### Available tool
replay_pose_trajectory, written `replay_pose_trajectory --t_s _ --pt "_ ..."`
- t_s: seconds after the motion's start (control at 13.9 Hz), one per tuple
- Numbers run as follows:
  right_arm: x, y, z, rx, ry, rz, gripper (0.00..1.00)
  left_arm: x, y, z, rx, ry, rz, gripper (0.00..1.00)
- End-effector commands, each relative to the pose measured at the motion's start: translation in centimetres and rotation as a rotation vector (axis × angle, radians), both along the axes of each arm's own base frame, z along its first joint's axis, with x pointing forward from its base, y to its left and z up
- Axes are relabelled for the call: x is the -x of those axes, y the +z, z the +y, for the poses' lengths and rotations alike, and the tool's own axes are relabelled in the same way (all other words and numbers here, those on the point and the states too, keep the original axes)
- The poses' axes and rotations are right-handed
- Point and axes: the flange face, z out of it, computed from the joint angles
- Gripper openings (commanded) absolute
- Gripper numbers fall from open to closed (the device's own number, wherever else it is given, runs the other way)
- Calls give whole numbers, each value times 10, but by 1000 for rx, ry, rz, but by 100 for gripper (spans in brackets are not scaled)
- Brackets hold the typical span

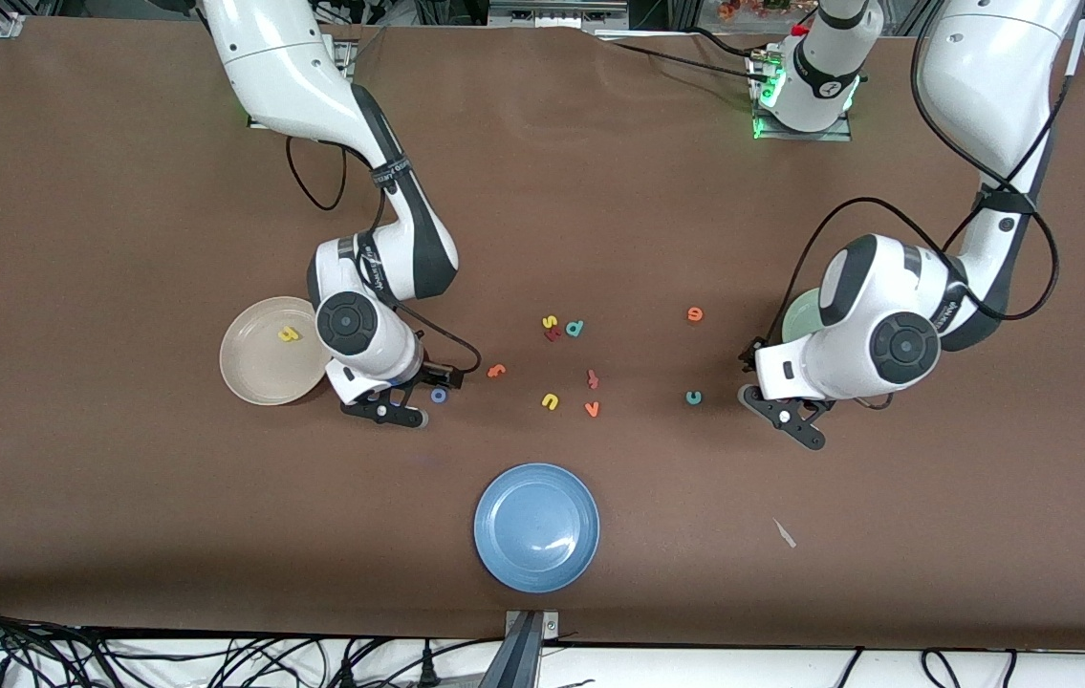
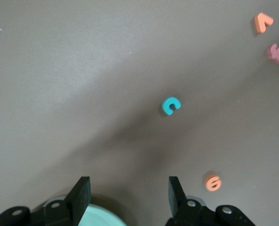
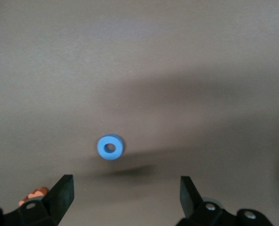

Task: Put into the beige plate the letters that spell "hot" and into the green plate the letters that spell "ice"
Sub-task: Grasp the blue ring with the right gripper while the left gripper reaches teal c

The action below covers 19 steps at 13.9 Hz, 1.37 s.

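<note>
The blue o lies on the tabletop beside the beige plate, under the wide-open, empty right tool. It must drop and pinch it. The left tool, part open and empty, hangs near the teal c.

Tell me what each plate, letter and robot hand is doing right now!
beige plate: flat on table, yellow h inside.
green plate: mostly hidden under the left arm.
blue plate: empty.
blue o: on the table, not held.
teal c: on the table, not held.
orange e: on the table, not held.
right gripper: jaws open, empty, beside the blue o.
left gripper: jaws open, empty, beside the green plate.
</note>
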Motion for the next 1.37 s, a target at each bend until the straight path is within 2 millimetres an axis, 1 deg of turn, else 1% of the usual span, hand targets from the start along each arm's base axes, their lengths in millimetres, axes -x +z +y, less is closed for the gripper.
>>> replay_pose_trajectory --t_s 0.0,0.07,0.14,0.22,0.29,0.36,0.43,0.5,0.65,0.72,0.86,1.01,1.08,1.15,1.22,1.29 --pt "-11 -7 15 -31 43 -6 100 10 3 -38 -24 128 19 78" --pt "-13 -11 17 -29 46 -8 100 13 2 -46 -35 177 24 80" --pt "-14 -16 18 -27 48 -8 100 12 3 -46 -37 190 23 81" --pt "-14 -19 18 -24 48 -6 100 10 4 -42 -36 198 21 82" --pt "-14 -19 18 -28 52 -5 99 7 4 -36 -32 210 20 85" --pt "-14 -20 16 -36 61 -3 99 4 6 -27 -30 237 16 85" --pt "-16 -25 11 -40 69 4 95 1 10 -23 -27 241 5 85" --pt "-16 -28 10 -51 66 7 89 -2 11 -21 -21 240 -2 85" --pt "-16 -28 10 -55 89 6 65 -2 11 -21 -21 242 -2 85" --pt "-16 -31 10 -54 103 9 62 -3 6 -18 -21 242 3 85" --pt "-17 -36 9 -56 99 -2 60 -3 4 -24 -7 245 -12 85" --pt "-17 -39 9 -55 99 -5 40 0 3 -32 12 265 -1 85" --pt "-17 -40 9 -55 101 -5 35 1 -1 -34 11 279 6 85" --pt "-15 -41 12 -58 105 -3 26 0 -5 -33 9 295 9 85" --pt "-15 -41 12 -57 104 -3 16 -3 -15 -34 9 307 6 85" --pt "-16 -40 12 -58 106 -4 8 -6 -29 -33 16 316 -11 85"
